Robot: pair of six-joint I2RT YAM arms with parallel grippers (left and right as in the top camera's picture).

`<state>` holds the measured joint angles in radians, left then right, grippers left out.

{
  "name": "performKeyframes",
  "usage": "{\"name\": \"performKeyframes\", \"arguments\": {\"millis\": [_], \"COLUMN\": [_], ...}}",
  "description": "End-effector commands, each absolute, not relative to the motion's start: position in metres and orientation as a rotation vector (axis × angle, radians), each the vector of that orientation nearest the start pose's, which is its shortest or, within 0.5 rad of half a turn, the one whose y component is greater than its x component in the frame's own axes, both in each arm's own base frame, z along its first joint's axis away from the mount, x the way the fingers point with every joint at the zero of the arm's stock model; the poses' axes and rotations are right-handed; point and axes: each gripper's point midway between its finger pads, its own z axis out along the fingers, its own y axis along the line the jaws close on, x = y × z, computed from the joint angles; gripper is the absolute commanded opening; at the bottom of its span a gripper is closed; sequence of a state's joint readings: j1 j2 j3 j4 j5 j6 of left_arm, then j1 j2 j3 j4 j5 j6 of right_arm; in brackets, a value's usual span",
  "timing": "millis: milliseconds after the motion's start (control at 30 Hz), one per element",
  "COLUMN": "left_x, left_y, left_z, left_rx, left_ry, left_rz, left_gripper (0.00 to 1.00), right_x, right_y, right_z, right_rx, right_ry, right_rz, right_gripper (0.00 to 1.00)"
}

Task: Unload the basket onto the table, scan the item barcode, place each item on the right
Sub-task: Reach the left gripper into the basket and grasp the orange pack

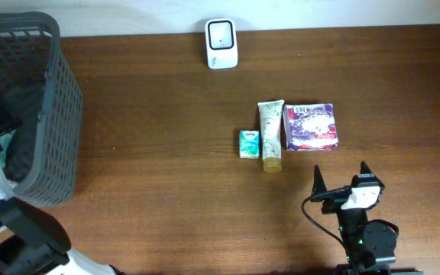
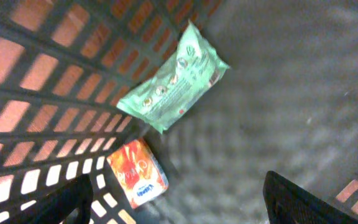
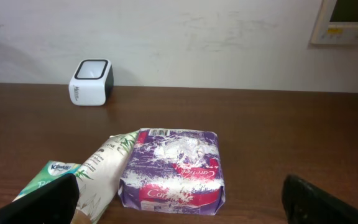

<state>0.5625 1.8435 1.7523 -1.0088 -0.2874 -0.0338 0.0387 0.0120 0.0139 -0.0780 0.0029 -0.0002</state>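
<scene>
The white barcode scanner (image 1: 221, 43) stands at the table's back edge, also visible as the scanner (image 3: 91, 81) in the right wrist view. My left gripper (image 2: 179, 205) is down inside the dark mesh basket (image 1: 44, 114), open with nothing between its jaws. Below it lie a green packet (image 2: 176, 74) and an orange box (image 2: 137, 171) on the basket floor. My right gripper (image 1: 341, 172) is open near the front right, facing a purple pack (image 3: 173, 168) without touching it.
A cream tube (image 1: 270, 134) and a small teal tissue pack (image 1: 249, 143) lie left of the purple pack (image 1: 310, 127). The basket's walls (image 2: 55, 81) close in around the left gripper. A wall panel (image 3: 347, 18) hangs behind the table.
</scene>
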Motion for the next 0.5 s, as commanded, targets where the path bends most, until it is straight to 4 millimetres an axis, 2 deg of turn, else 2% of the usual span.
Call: {"name": "performKeyframes", "arguments": {"millis": [0, 67, 200, 267, 367, 433, 467], "left_x": [0.338, 0.317, 0.313, 0.31, 0.302, 0.295, 0.293], "left_y": [0.284, 0.292, 0.291, 0.292, 0.298, 0.306, 0.307], "left_z": [0.148, 0.127, 0.088, 0.071, 0.063, 0.06, 0.058], "left_rx": [-1.125, -1.323, -1.372, -1.445, -1.545, -1.593, -1.611], "left_ry": [2.618, 2.61, 2.696, 2.695, 2.655, 2.639, 2.637], "left_rz": [0.569, 0.715, 0.731, 0.734, 0.732, 0.711, 0.682], "left_gripper": [0.89, 0.92, 0.95, 0.91, 0.84, 0.7, 0.68], "right_x": [0.246, 0.246, 0.246, 0.246, 0.246, 0.246, 0.246], "right_y": [0.006, 0.006, 0.006, 0.006, 0.006, 0.006, 0.006], "right_z": [0.155, 0.155, 0.155, 0.155, 0.155, 0.155, 0.155], "right_rx": [-0.02, -0.02, -0.02, -0.02, -0.02, -0.02, -0.02], "right_ry": [1.653, 1.653, 1.653, 1.653, 1.653, 1.653, 1.653], "right_rz": [0.017, 0.017, 0.018, 0.018, 0.017, 0.018, 0.017], "right_gripper": [0.99, 0.99, 0.99, 0.99, 0.99, 0.98, 0.99]}}
